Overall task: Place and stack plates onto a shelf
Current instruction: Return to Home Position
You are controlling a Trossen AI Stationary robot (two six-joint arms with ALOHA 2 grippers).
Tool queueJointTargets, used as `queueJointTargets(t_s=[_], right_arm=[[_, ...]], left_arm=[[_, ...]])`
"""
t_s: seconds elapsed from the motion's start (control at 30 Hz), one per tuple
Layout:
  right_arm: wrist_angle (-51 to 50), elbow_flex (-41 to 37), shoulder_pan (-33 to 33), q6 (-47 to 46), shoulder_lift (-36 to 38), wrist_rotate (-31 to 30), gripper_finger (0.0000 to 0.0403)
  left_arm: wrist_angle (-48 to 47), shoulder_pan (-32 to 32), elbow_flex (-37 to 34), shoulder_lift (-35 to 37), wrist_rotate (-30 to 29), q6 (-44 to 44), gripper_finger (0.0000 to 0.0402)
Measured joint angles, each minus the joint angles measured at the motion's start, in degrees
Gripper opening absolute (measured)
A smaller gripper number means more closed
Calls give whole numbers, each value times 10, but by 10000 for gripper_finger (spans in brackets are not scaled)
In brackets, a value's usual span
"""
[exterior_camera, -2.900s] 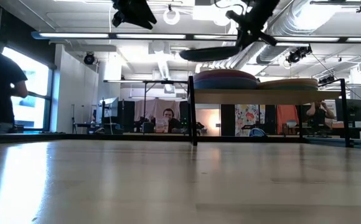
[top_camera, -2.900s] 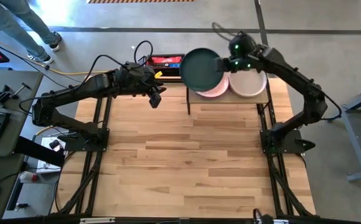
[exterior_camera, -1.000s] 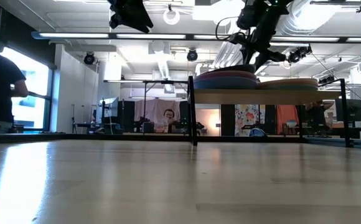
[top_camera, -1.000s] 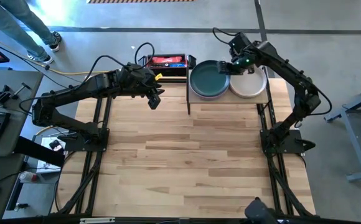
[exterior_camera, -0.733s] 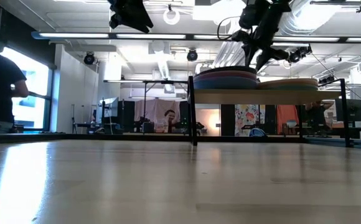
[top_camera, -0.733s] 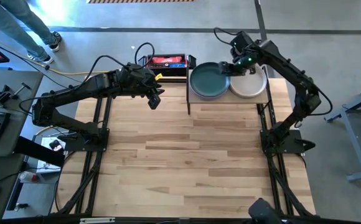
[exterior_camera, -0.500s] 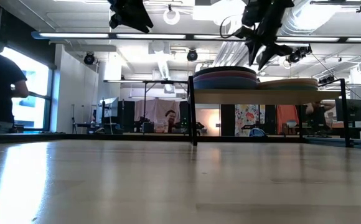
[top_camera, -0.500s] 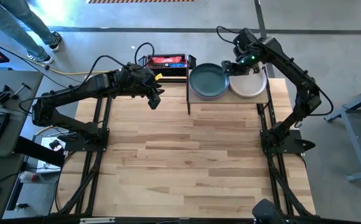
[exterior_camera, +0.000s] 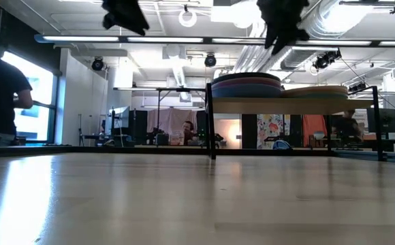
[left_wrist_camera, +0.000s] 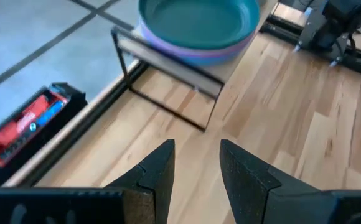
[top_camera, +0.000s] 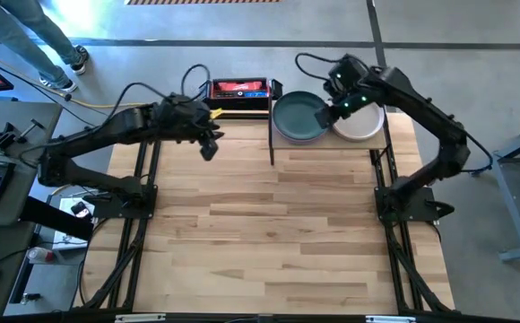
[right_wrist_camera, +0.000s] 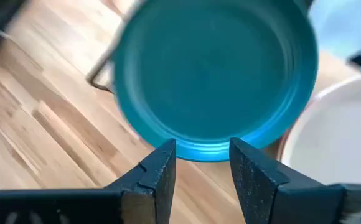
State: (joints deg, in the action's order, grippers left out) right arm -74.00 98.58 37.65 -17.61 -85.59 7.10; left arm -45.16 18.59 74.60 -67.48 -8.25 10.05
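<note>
While the dark green plate [top_camera: 298, 117] tops the left stack on the shelf [top_camera: 329, 144], beside the cream-topped stack [top_camera: 361, 124], the right gripper [right_wrist_camera: 202, 165] hangs just above, fingers narrowly parted and empty. The left gripper [left_wrist_camera: 196, 171] hovers over the table [top_camera: 269, 233] left of the shelf, fingers likewise parted, holding nothing.

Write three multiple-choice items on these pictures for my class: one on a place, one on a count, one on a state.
1. Where does the dark green plate lie?
A. On the bare tabletop.
B. Atop a stack on the shelf.
C. On the floor.
2. How many plate stacks stand on the shelf?
A. One.
B. Two.
C. Three.
3. How is the right tool?
A. Shut on a plate.
B. Shut, empty.
C. Open, empty.
Answers:
1 B: the high view shows it topmost there.
2 B: the other stack stands beside the first.
3 C: its wrist view shows fingers apart, nothing between.
</note>
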Motion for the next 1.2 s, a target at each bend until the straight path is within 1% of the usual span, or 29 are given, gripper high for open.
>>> queueJointTargets(t_s=[0.07,0.2,0.37,0.53,0.7,0.77,0.83,0.9,0.93,1.0,1.07,1.2], right_arm=[[17,0,-26,-1,25,-28,128],[58,0,-76,-3,78,-71,128],[74,0,-123,16,134,-131,128],[74,0,-153,69,166,-125,128],[75,0,-177,76,172,-127,128],[89,-13,-180,81,174,-129,128],[136,-64,-181,99,190,-122,128],[206,-146,-176,104,217,-95,128],[250,-195,-171,99,232,-72,128],[339,-289,-164,74,266,-27,128],[425,-372,-162,34,298,3,128],[540,-491,-169,-25,353,29,128]], left_arm=[[6,0,-33,32,1,16,117],[49,-5,-112,119,3,18,117],[123,-16,-214,230,3,29,117],[200,-24,-308,339,14,-12,117],[229,-28,-379,427,22,-41,117],[231,-28,-400,456,20,-49,117],[233,-28,-422,484,20,-58,117],[241,-28,-446,511,20,-62,117],[245,-28,-458,524,20,-62,117],[253,-28,-488,550,19,-59,117],[260,-28,-519,574,20,-48,117],[285,-28,-573,618,19,-27,117]])
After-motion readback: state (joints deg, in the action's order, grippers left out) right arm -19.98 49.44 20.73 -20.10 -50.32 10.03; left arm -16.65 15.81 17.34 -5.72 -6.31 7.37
